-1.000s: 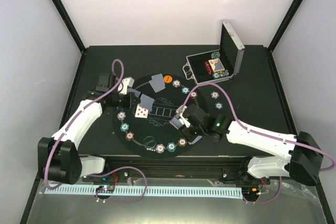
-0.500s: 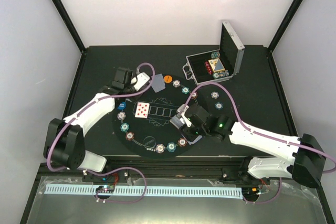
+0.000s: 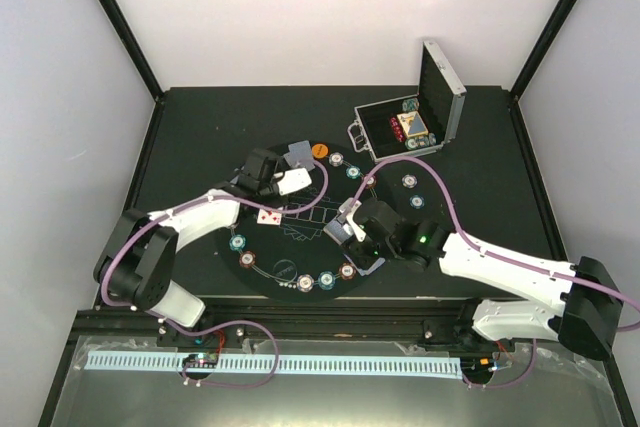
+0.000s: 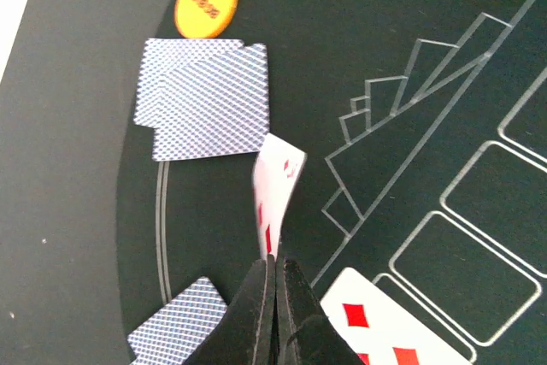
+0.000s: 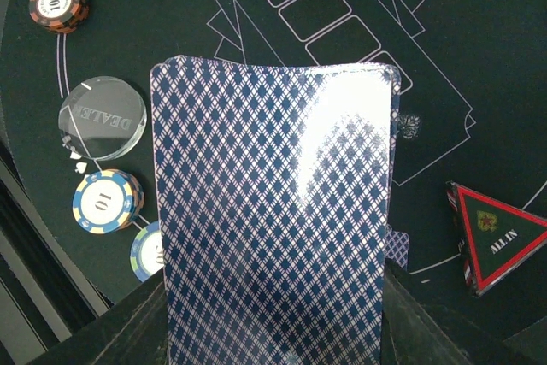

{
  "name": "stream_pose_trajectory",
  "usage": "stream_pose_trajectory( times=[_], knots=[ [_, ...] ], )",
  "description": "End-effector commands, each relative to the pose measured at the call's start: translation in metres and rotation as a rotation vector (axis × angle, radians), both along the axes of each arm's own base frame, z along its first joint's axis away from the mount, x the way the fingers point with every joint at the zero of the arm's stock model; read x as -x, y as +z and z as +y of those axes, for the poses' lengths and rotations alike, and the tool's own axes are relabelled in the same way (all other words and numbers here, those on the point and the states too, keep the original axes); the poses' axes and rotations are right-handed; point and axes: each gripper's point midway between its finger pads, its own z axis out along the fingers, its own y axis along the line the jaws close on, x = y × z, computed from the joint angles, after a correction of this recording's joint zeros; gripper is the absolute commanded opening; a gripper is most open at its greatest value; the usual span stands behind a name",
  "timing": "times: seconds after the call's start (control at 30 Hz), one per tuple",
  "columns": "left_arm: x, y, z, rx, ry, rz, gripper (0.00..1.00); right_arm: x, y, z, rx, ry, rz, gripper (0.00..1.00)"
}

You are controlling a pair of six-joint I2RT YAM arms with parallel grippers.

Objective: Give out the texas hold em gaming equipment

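In the open case [image 3: 410, 127] at the bench's [image 3: 200, 117] far right, lid upright: chips [image 3: 425, 143] and a small pack. Pinched tight in the left claw [image 4: 272, 264]: one red card [image 4: 275, 185], edge-on over the mat [image 4: 410, 6], long axis running away from the fingers toward two face-down cards [image 4: 205, 96] beside an orange disc [image 4: 205, 2]. Clamped in the right claw [image 5: 273, 331]: the deck [image 5: 273, 194], backs up, lengthwise, hiding much of the mat below. Around it, a triangle marker [image 5: 500, 241], a dealer button [image 5: 102, 117] and loose chips [image 5: 104, 201].
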Motion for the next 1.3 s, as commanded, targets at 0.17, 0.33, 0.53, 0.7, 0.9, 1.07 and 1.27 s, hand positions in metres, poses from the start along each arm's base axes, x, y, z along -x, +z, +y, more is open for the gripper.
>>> stream_pose_trajectory(
  times=[0.17, 0.33, 0.53, 0.7, 0.9, 1.07, 1.27],
  knots=[
    [0.025, -0.023, -0.010, -0.116, -0.102, -0.040, 0.02, -0.006, 0.013, 0.001, -0.054, -0.019, -0.042, 0.55],
    [0.042, -0.032, -0.010, -0.160, -0.159, -0.039, 0.02, -0.006, 0.018, 0.000, -0.069, -0.025, -0.054, 0.55],
    [0.053, -0.035, -0.012, -0.145, -0.179, -0.010, 0.01, -0.005, 0.019, 0.000, -0.079, -0.021, -0.055, 0.55],
    [0.059, -0.042, -0.011, -0.157, -0.187, 0.011, 0.02, -0.006, 0.020, 0.000, -0.083, -0.022, -0.058, 0.55],
    [0.065, -0.052, -0.004, -0.174, -0.165, 0.044, 0.01, -0.006, 0.022, 0.000, -0.088, -0.021, -0.061, 0.55],
    [0.072, -0.057, 0.000, -0.175, -0.155, 0.071, 0.03, -0.005, 0.021, 0.000, -0.087, -0.020, -0.059, 0.55],
    [0.076, -0.063, 0.004, -0.187, -0.150, 0.095, 0.08, -0.005, 0.021, 0.001, -0.087, -0.017, -0.056, 0.55]
  ],
)
